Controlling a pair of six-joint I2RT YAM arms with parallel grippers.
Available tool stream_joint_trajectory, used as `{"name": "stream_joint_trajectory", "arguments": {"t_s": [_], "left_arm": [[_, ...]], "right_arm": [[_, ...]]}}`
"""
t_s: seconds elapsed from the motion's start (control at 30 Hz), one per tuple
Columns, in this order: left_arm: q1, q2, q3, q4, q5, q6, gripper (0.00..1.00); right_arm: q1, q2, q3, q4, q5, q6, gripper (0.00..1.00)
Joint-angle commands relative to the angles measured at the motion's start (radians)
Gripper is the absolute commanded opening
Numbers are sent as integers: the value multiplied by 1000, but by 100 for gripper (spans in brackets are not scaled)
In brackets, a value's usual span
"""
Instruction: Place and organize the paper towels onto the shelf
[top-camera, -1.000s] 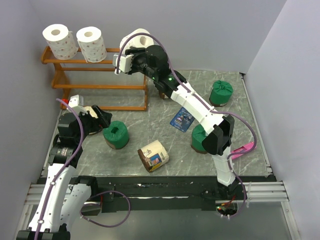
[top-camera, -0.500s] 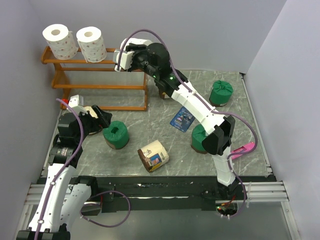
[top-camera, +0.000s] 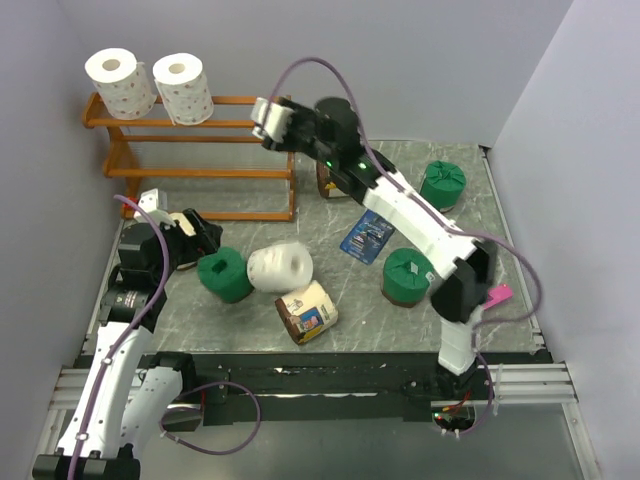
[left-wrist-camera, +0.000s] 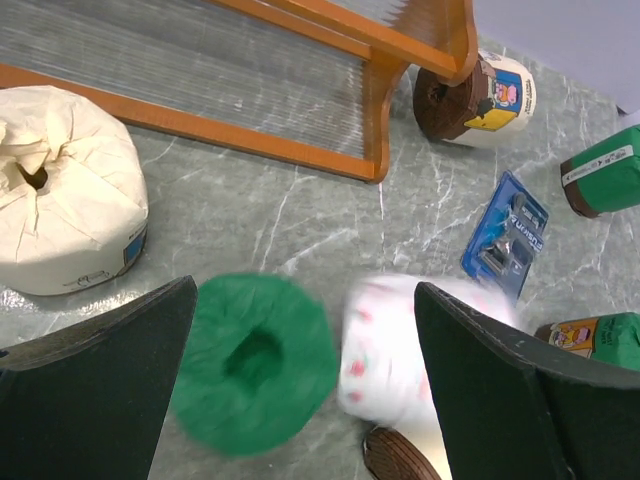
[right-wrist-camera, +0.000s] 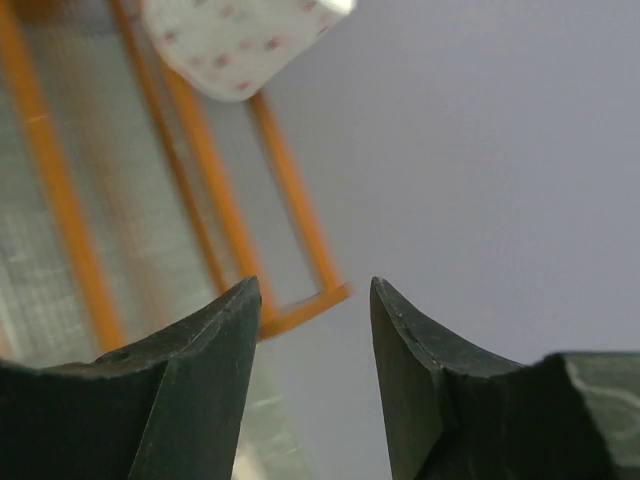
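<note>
Now three white rolls (top-camera: 183, 88): two on shelf (top-camera: 200, 172) left of the empty, slightly parted right gripper (right-wrist-camera: 314, 290), one under the wide-open left gripper (left-wrist-camera: 305, 300). Also three green rolls (left-wrist-camera: 255, 360), three cream rolls (left-wrist-camera: 60, 220).

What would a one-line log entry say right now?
shelf top: two white rolls | third white roll: on table beside green-wrapped roll | right gripper: open, empty, near shelf | left gripper: open above green-wrapped roll

The grey marbled table (top-camera: 315, 228) is bearing the wooden shelf (top-camera: 200, 174), 3 green rolls (top-camera: 224, 275), 1 white roll (top-camera: 280, 267) on its side, cream-and-brown rolls (top-camera: 307, 310), a blue packet (top-camera: 364, 237) and a pink item (top-camera: 497, 296). 2 more white rolls (top-camera: 118, 80) are standing on the shelf's top tier.
</note>
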Motion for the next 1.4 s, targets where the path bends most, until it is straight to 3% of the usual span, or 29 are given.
{"name": "stream_joint_trajectory", "arguments": {"t_s": [0.0, 0.17, 0.27, 0.37, 0.47, 0.57, 0.63, 0.77, 0.87, 1.17, 1.37], "left_arm": [[-7, 18, 37, -7, -5, 1, 96], [-47, 84, 101, -88, -42, 9, 98], [-81, 97, 114, -102, -39, -2, 98], [-119, 109, 146, -145, -80, 5, 99], [-167, 126, 177, -200, -143, -9, 99], [-209, 146, 207, -297, -148, -118, 99], [-239, 112, 191, -314, -101, -237, 99], [-262, -69, -9, -251, -32, -533, 99], [-262, -202, -92, -265, -25, -664, 99], [-262, -385, -225, -358, 16, -850, 97], [-262, -410, -268, -426, -31, -862, 96]], "right_arm": [[7, -309, -312, 129, 29, 349, 57], [12, -534, -607, 131, 104, 807, 59], [14, -607, -725, 34, 74, 984, 59], [17, -666, -839, -3, 17, 1054, 59], [20, -716, -931, -13, 51, 1069, 60], [21, -751, -965, -56, 75, 1078, 61], [24, -769, -1002, -53, 11, 1078, 62], [31, -806, -1100, 2, 22, 1115, 63], [31, -826, -1123, 10, 46, 1129, 63], [31, -874, -1152, 14, 43, 1120, 64], [31, -885, -1161, 16, 52, 1114, 64]]}}
